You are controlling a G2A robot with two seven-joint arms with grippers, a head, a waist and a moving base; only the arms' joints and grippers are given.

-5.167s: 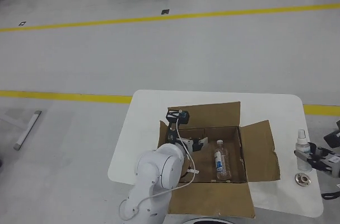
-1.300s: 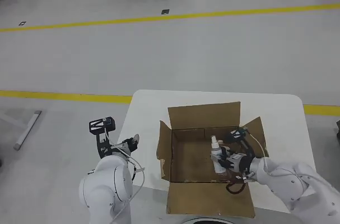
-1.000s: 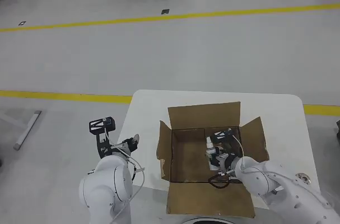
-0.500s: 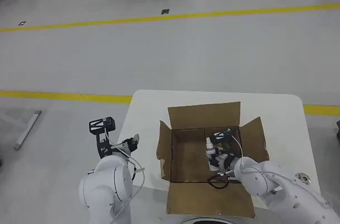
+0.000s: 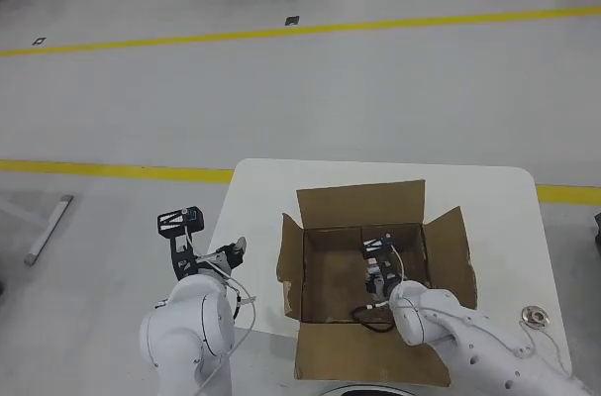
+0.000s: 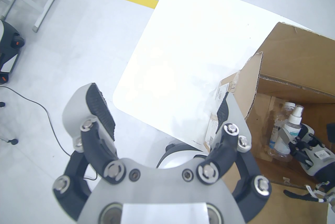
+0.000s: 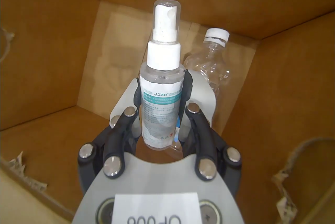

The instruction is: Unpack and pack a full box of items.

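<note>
An open cardboard box (image 5: 359, 203) stands on the white table (image 5: 260, 228). My right gripper (image 7: 161, 89) is inside the box, shut on a clear spray bottle (image 7: 162, 60) with a white nozzle and a printed label. Beside it a clear plastic bottle (image 7: 214, 65) with a white cap lies against the box wall. From above, the right gripper (image 5: 377, 259) sits near the box's middle. My left gripper (image 6: 159, 97) hangs open and holds nothing, over the table's left edge. The left wrist view looks into the box (image 6: 288, 57) at the spray bottle (image 6: 291, 125).
A small round metal piece (image 5: 534, 317) lies on the table right of the box. The box flaps stand out on all sides. Bare tabletop lies left of and behind the box. Yellow lines cross the floor.
My right gripper took the spray bottle from the table's right side into the box and shifted it toward the box's middle. The left arm left the box earlier and has since stayed still.
</note>
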